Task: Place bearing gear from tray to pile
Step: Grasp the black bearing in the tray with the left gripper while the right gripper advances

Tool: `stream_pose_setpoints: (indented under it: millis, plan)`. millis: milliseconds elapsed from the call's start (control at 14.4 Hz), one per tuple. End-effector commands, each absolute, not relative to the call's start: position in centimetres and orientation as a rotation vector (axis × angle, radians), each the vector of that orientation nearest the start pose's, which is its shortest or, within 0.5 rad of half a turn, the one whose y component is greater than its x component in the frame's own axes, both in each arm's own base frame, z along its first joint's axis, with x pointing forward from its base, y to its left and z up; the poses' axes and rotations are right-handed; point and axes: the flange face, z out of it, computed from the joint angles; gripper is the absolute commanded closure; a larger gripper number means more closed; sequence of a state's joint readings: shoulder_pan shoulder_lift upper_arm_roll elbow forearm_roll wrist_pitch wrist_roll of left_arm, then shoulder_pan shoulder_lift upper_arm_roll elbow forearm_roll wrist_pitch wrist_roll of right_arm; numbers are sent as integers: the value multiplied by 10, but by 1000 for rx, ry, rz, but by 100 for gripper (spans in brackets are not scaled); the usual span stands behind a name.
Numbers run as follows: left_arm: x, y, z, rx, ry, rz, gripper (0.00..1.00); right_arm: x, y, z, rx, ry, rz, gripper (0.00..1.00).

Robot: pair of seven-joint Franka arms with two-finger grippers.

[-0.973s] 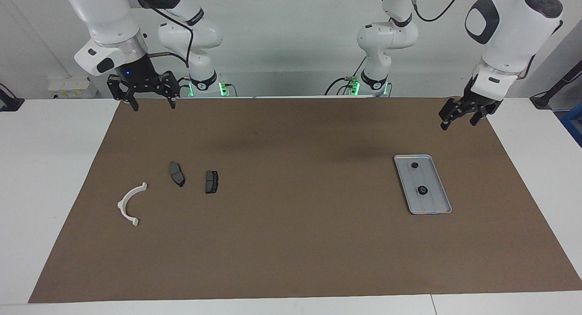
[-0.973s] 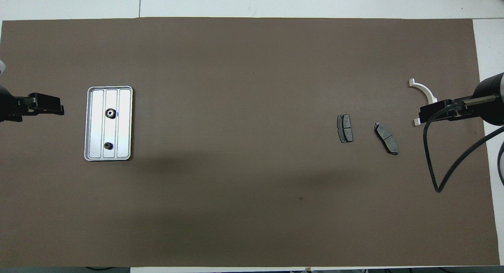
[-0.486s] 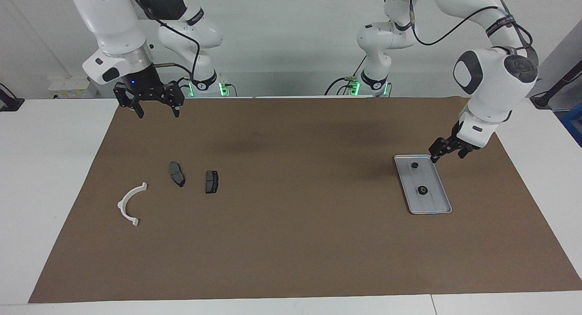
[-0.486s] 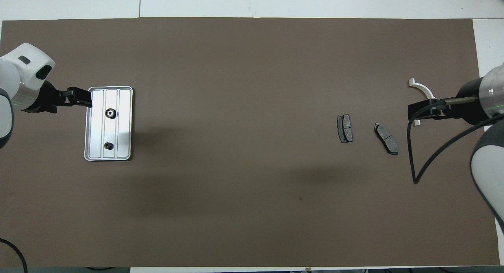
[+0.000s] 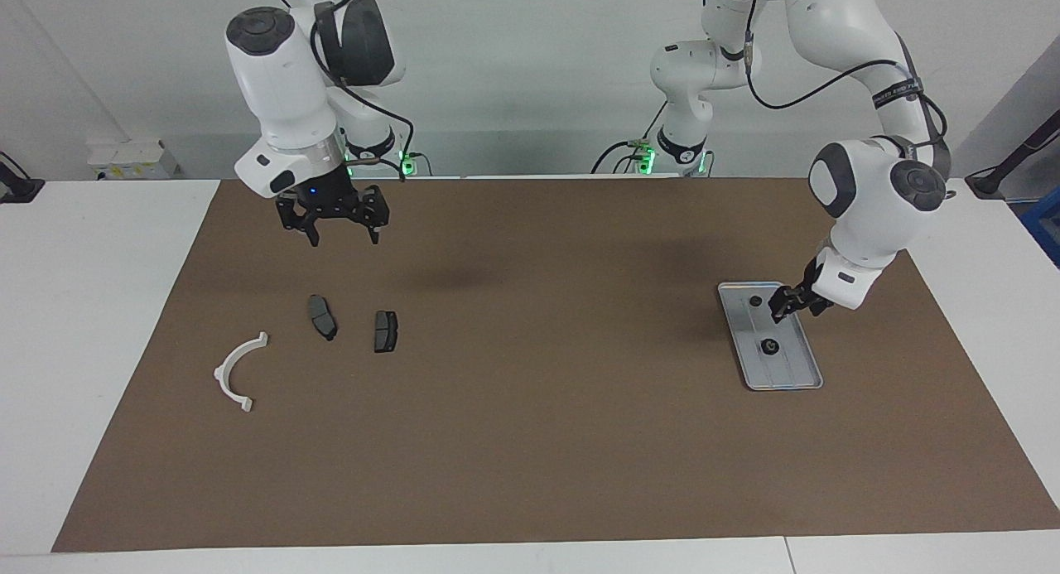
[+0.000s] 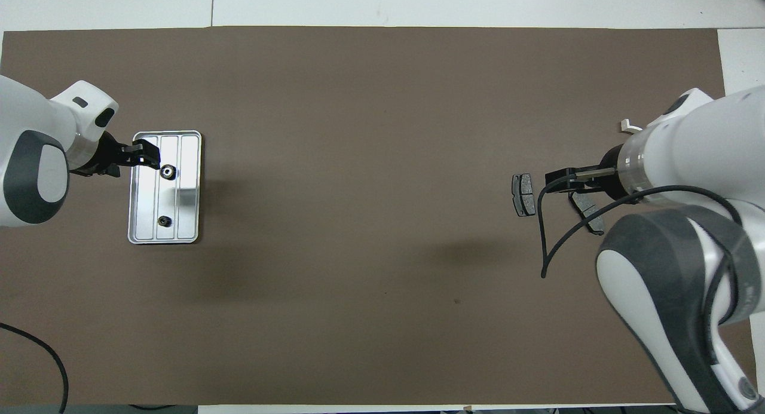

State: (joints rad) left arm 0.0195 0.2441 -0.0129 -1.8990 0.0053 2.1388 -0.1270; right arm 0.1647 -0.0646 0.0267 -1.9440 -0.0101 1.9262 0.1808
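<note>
Hanging over the tray [image 5: 807, 372], the left gripper [image 5: 787, 307] has its fingers mostly open, though whether they are moving I cannot tell; the right gripper [image 5: 338, 234] hangs wide above the brake pads [image 5: 323, 316].

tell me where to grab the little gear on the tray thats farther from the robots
Grip the gear across its round outer edge, coming straight down from above. It lies flat on the tray, low and small, so no side gives purchase. The left gripper is over the tray already.

A white table [image 5: 99, 325] carries a brown mat [image 5: 530, 408]. On the mat lie the silver tray [image 5: 787, 375] toward the left arm's end, and two dark pads [image 5: 322, 316] [image 5: 385, 330] and a white half-ring [image 5: 236, 370] toward the right arm's end.
</note>
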Motion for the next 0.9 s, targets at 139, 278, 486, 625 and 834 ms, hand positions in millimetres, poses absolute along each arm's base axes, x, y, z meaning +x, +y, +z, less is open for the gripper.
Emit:
stream_pose_setpoints:
  millis: [139,278,486,625,834]
  plan:
    - [611,9,327,-3143,-286,-66,25,554,112,464,-3120,14,-104,0]
    - [612,10,325,-3143,-300,-83,27,556,123,455,-3120,9,-98,0]
    - [612,14,322,-3142,-331,-93,33,556,124,452,-3119,50,-93,0]
    - [611,12,314,-3141,-339,-88,35,556,124,452,-3121,46,-91,0]
    - [613,7,304,-3143,-332,-97,35,556,124,452,-3120,45,-89,0]
